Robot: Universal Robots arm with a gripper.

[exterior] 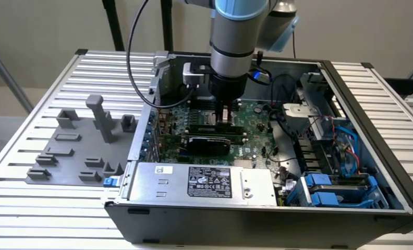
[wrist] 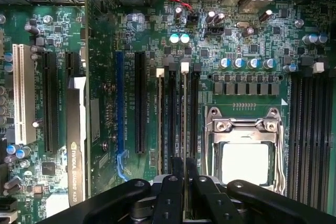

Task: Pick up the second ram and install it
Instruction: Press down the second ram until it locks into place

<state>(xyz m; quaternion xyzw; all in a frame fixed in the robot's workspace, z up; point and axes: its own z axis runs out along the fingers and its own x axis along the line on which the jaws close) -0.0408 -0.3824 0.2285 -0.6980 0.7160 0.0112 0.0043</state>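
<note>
While the tool (wrist: 183, 182) pinches the second ram (wrist: 184, 124) edge-on, it stands inside the computer case (exterior: 373, 112).

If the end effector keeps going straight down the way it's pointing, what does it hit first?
Most likely the motherboard's memory slots beside the processor socket. The end effector points into the open computer case, fingers closed on a thin green ram stick seen edge-on and lined up with a slot. The remaining gap is unclear.

You worked against a plain beige wall (exterior: 46, 26), evenly lit. The bench (exterior: 25, 219) was a ribbed, silver slatted top with black end caps. Dark upright posts (exterior: 114, 26) stood behind it, and a slanted metal bar (exterior: 4, 73) crossed the exterior view's left edge.
</note>
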